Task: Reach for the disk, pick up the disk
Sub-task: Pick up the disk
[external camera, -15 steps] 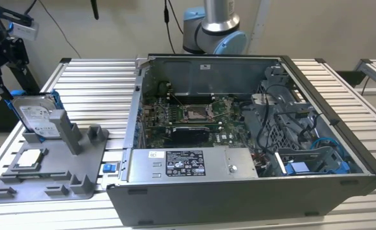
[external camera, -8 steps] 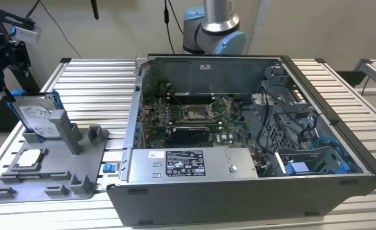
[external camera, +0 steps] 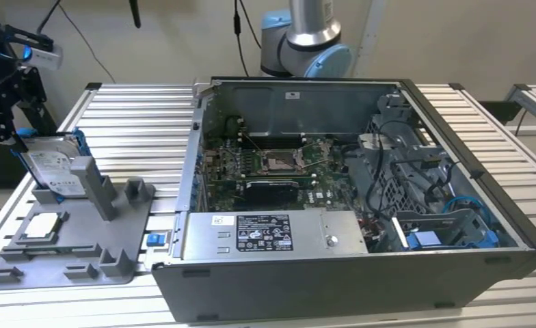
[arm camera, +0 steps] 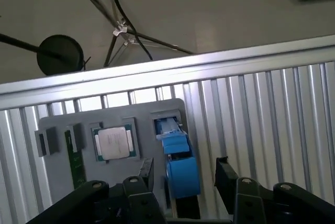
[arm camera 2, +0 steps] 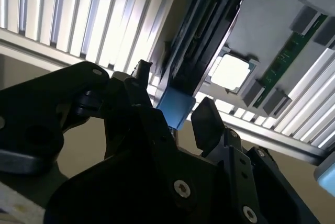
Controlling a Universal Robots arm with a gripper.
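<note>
Disk stands upright in a grey holder on the counter; the end effector straddles its blue edge, fingers spread wide, not clamping.

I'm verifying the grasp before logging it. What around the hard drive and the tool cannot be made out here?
- Second wrist view: whether the black tool touches the blue plastic bracket of the flat silver-grey metal hard drive; one finger overlaps it.
- Exterior view: the drive's lower part, hidden behind the posts of the grey plastic fixture.
- Exterior view: much of the tool, cut off by the picture's left edge.
</note>
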